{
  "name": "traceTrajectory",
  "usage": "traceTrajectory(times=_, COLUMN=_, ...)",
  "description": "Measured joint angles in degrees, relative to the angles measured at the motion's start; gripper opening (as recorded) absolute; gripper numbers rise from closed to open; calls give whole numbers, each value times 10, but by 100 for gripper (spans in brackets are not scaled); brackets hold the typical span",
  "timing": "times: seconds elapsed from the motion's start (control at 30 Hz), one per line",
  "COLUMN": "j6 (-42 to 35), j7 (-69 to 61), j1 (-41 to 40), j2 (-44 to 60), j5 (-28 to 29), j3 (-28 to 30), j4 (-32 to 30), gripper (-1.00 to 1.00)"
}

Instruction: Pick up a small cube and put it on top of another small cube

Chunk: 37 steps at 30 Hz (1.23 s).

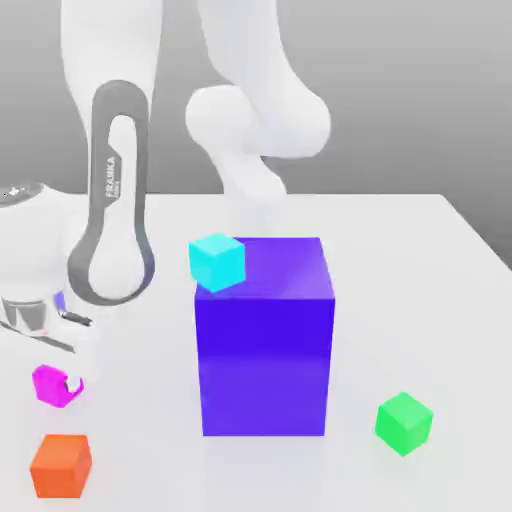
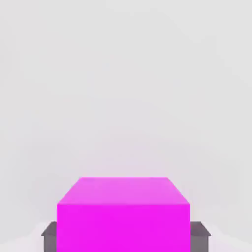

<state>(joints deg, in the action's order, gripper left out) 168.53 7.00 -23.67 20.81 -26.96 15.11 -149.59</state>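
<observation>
Evidently the first half of the task is nearly in hand: the gripper is clamped on the magenta cube, a finger pressed to either side of it, down at the table on the exterior view's left. What remains, as I judge it, is to lift that cube, carry it over another small one, set it down squarely and let go. Three small cubes could serve as the base: the orange cube, near and to the exterior view's left; the green cube, near and to the right; and the cyan cube, by the upper left edge of the big blue block. Which one is meant I cannot tell from the task, and no small cube has another stacked on it, so the placing is all still to do
</observation>
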Motion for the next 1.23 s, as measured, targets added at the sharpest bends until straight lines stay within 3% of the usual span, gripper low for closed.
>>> traceTrajectory(times=0.1, j6=-4, j7=7, j1=4, j2=-6, j5=10, j3=6, j4=-2, gripper=-100)
traceTrajectory(times=0.33, j6=-77, j7=105, j1=71, j2=-115, j5=133, j3=93, j4=-23, gripper=-100)
traceTrajectory(times=0.53, j6=-113, j7=103, j1=177, j2=-156, j5=140, j3=-6, j4=4, gripper=-100)
traceTrajectory(times=0.9, j6=-168, j7=113, j1=472, j2=-207, j5=232, j3=-168, j4=0, gripper=-100)
traceTrajectory(times=0.97, j6=-164, j7=121, j1=543, j2=-200, j5=259, j3=-170, j4=-12, gripper=-100)
traceTrajectory(times=1.13, j6=-77, j7=120, j1=521, j2=-108, j5=264, j3=-143, j4=-12, gripper=-100)
traceTrajectory(times=1.17, j6=-67, j7=120, j1=520, j2=-97, j5=264, j3=-143, j4=-12, gripper=100)
traceTrajectory(times=1.23, j6=-67, j7=120, j1=520, j2=-97, j5=264, j3=-143, j4=-12, gripper=100)
